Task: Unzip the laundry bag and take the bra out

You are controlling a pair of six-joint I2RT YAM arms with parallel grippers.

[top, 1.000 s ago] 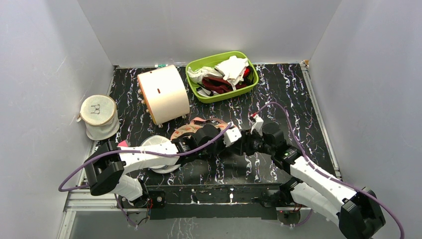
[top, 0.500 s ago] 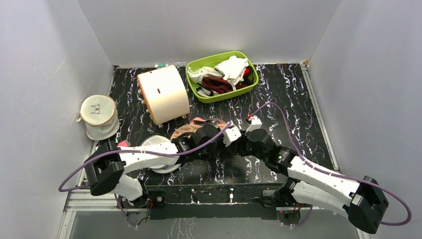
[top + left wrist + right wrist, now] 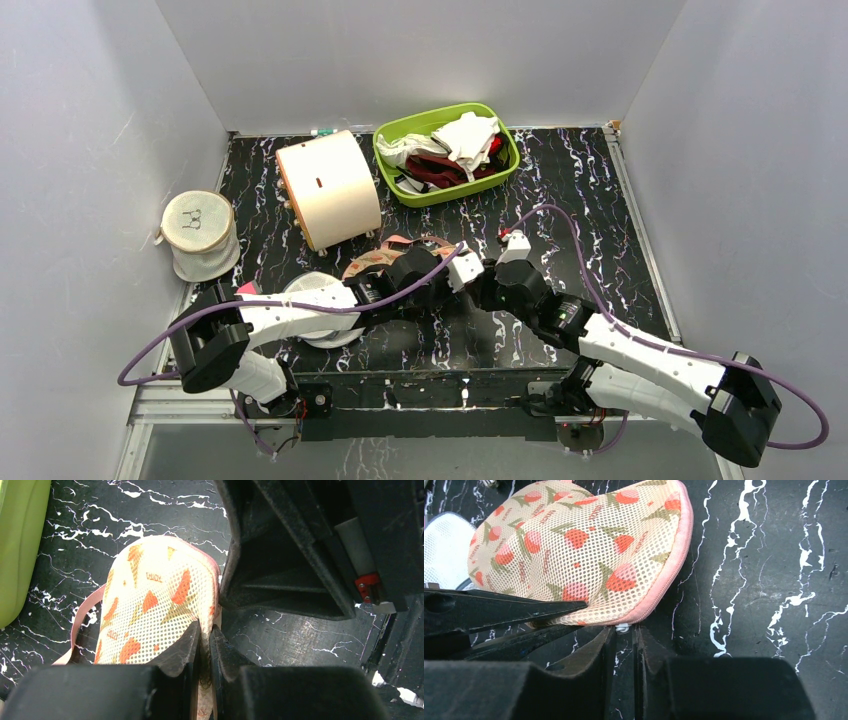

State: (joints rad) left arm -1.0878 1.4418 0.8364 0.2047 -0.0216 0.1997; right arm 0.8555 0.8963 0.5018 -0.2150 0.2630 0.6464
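Laundry bag (image 3: 574,545) is held up off the table (image 3: 754,645) by the left gripper, mid-front, between the 2 wrists. Left gripper (image 3: 205,632) is clenched on the bag's edge, mesh fabric pinched between its fingers. Right gripper (image 3: 624,632) is clamped on the small white zip pull (image 3: 623,628) at the pink edging. Zip looks closed along the visible rim. White mesh disc (image 3: 444,550) sits just beside the bag's far end. Green bin (image 3: 447,150) of cloths is at the back.

laundry bag (image 3: 368,263) largely hidden overhead, cropped close-up
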